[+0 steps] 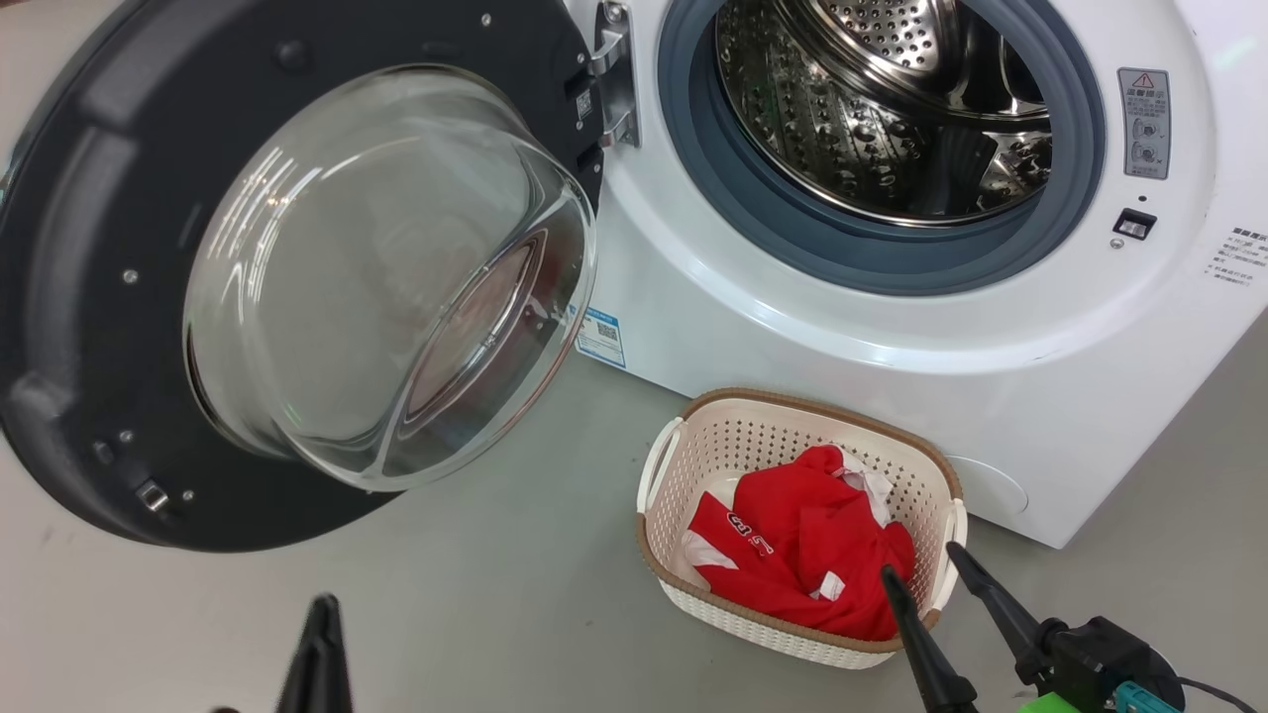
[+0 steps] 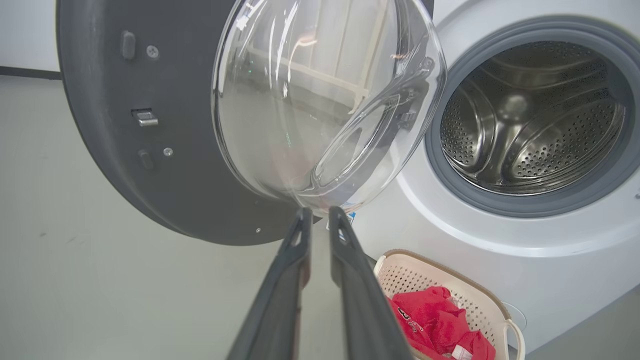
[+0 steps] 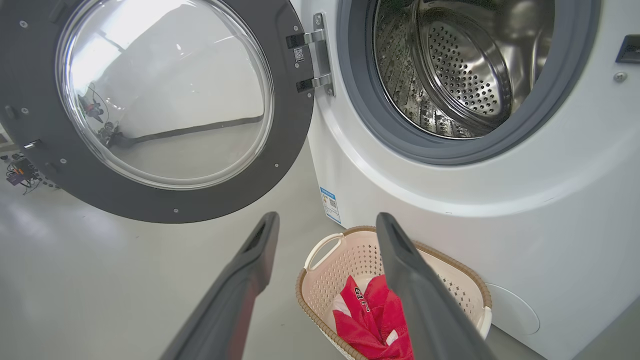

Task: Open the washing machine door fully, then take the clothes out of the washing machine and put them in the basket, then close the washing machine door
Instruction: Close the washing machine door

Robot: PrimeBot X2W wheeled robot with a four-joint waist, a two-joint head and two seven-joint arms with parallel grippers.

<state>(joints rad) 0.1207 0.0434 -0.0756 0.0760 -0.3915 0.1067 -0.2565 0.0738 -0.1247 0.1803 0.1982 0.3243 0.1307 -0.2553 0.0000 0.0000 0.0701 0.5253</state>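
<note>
The washing machine door [image 1: 89,297] is swung wide open to the left, its glass bowl [image 1: 386,277] bulging toward me. The washing machine [image 1: 892,347] shows a steel drum [image 1: 872,119] with no clothes visible inside. The red clothes [image 1: 802,555] lie bundled in the basket [image 1: 792,398] on the floor before the machine. My right gripper [image 1: 921,562] hovers open over the basket's near right corner, nothing between its fingers. My left gripper [image 1: 322,606] sits low at the left, shut and empty, pointing at the door's lower edge [image 2: 200,220]. The right wrist view shows the open gripper [image 3: 327,217] above the clothes [image 3: 370,320].
Grey floor [image 1: 446,594] stretches below the door and left of the basket. The door hinge [image 1: 614,74] joins door and machine. A blue label [image 1: 600,337] sits low on the machine's front. Cables and small gear [image 3: 17,172] lie far off on the floor.
</note>
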